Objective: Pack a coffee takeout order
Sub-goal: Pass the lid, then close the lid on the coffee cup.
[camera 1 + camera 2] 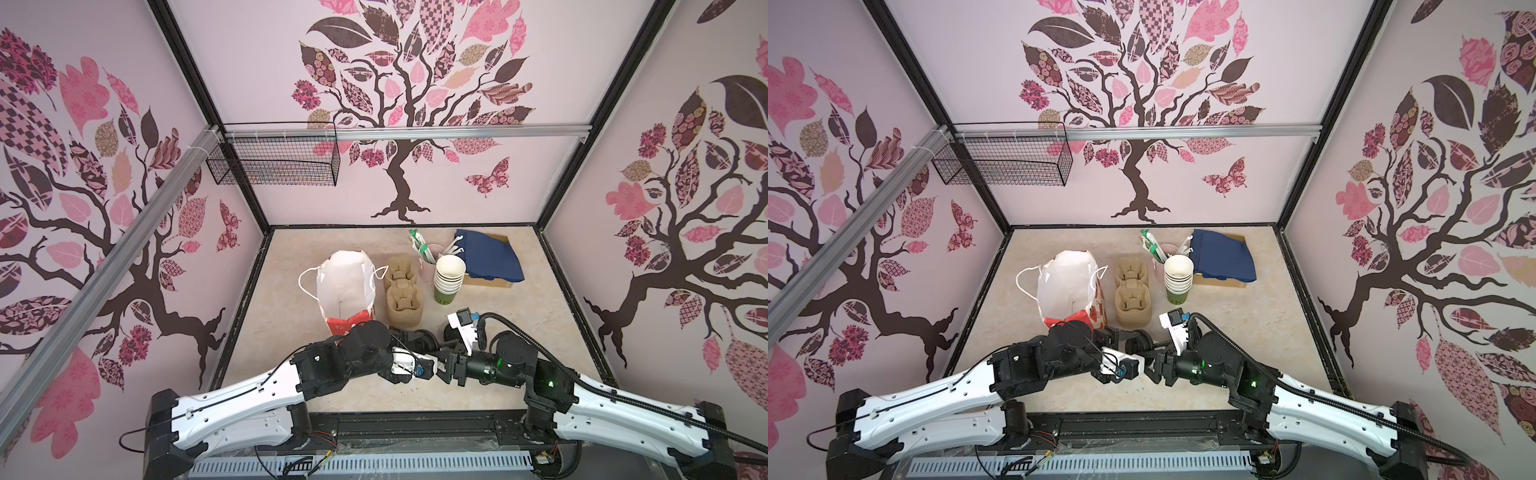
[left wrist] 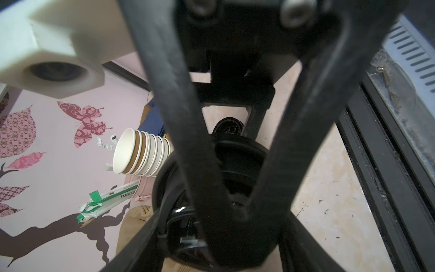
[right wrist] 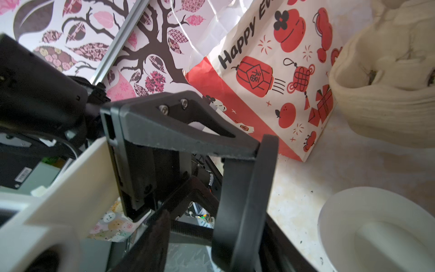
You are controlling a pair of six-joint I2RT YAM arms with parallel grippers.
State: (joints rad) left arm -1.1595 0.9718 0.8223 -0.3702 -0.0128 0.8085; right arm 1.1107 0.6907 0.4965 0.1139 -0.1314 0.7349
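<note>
My left gripper (image 1: 419, 338) is shut on a round black plastic lid (image 1: 424, 338), held above the table's front middle. In the right wrist view that lid (image 3: 244, 200) is edge-on, and a left finger (image 3: 188, 131) presses on its rim. My right gripper (image 1: 438, 353) faces it, open, straddling the lid with a gap beside one finger. In the left wrist view the lid (image 2: 237, 162) shows face-on behind the right gripper's fingers (image 2: 179, 117). Tan pulp carriers (image 1: 403, 291) stand stacked just beyond. Navy napkins (image 1: 490, 253) lie on a cardboard box at the back right.
An open white and red paper bag (image 1: 345, 286) stands left of the carriers. A tall stack of lidless cups (image 1: 448, 274) and a pink cup of straws (image 1: 428, 257) stand behind. Another black lid (image 1: 451, 332) sits by the right wrist. A wire basket (image 1: 274, 162) hangs on the back wall.
</note>
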